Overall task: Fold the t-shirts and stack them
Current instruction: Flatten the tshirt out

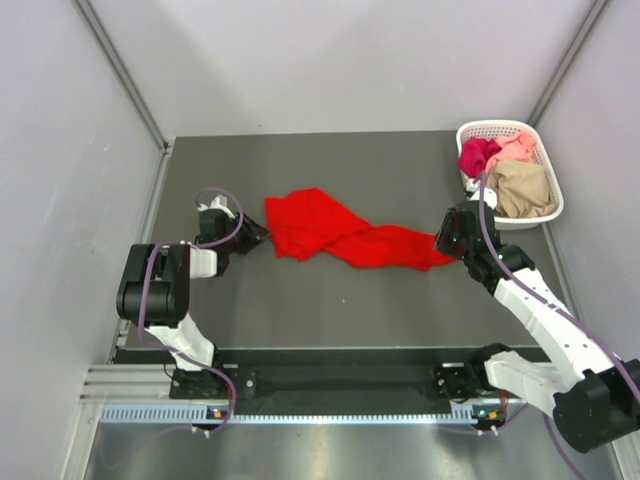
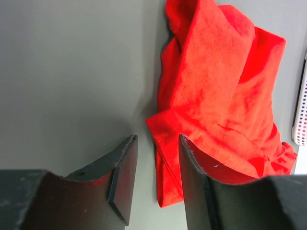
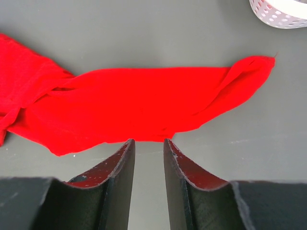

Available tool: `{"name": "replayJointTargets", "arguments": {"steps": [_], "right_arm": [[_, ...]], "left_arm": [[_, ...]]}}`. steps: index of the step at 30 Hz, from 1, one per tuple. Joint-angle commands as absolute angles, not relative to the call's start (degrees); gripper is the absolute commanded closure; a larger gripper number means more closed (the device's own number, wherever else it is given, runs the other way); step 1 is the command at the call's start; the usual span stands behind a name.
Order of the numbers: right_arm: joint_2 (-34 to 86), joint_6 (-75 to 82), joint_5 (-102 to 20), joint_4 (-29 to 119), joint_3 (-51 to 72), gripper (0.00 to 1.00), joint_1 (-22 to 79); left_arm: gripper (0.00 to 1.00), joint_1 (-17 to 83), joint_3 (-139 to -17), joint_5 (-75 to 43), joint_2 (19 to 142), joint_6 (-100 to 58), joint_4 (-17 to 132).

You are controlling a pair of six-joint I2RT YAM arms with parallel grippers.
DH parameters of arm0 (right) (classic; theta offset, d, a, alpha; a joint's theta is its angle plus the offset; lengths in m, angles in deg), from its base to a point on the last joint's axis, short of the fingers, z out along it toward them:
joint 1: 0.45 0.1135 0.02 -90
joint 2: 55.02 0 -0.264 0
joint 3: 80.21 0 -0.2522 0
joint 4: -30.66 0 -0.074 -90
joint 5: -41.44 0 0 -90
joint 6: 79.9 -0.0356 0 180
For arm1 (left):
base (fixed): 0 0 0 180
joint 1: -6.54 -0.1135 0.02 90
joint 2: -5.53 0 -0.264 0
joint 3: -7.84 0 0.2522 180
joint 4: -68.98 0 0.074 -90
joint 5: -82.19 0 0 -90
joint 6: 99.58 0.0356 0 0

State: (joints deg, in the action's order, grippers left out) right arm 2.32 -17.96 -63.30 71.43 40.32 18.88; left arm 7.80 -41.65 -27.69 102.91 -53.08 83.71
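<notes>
A bright red t-shirt (image 1: 340, 235) lies twisted and stretched across the middle of the dark table (image 1: 350, 310). My left gripper (image 1: 262, 237) is at its left end. In the left wrist view that gripper (image 2: 157, 138) is open, and a folded corner of the red t-shirt (image 2: 216, 86) lies on the table in the gap, not pinched. My right gripper (image 1: 440, 245) is at the shirt's right end. In the right wrist view it (image 3: 148, 141) stands open with a narrow empty gap, its tips just short of the red t-shirt's (image 3: 144, 100) near edge.
A white lattice basket (image 1: 505, 126) stands at the back right, close behind the right gripper. It holds a magenta shirt (image 1: 478, 155), a pale pink one (image 1: 515, 150) and a tan one (image 1: 522, 188). Grey walls enclose the table on three sides.
</notes>
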Motion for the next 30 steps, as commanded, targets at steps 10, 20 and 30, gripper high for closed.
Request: {"name": "replayJointTargets", "arguments": {"steps": [10,20,30], "right_arm": [[0.4,-18.7,-63.6,69.3,40.5,0.69,18.7],[-1.1,-20.3,-63.8,70.6,40.4,0.68,18.8],[2.7,-28.3,-74.2,77.3,37.8,0.67,14.3]], "left_arm": [[0.63,7.2,-44.0,-29.3,107.5,-52.7,87.9],[0.99,7.2,-45.4,-30.6,107.5,-54.2,87.6],[1.00,7.2,-57.7,-12.2,83.2,-48.2,39.8]]}}
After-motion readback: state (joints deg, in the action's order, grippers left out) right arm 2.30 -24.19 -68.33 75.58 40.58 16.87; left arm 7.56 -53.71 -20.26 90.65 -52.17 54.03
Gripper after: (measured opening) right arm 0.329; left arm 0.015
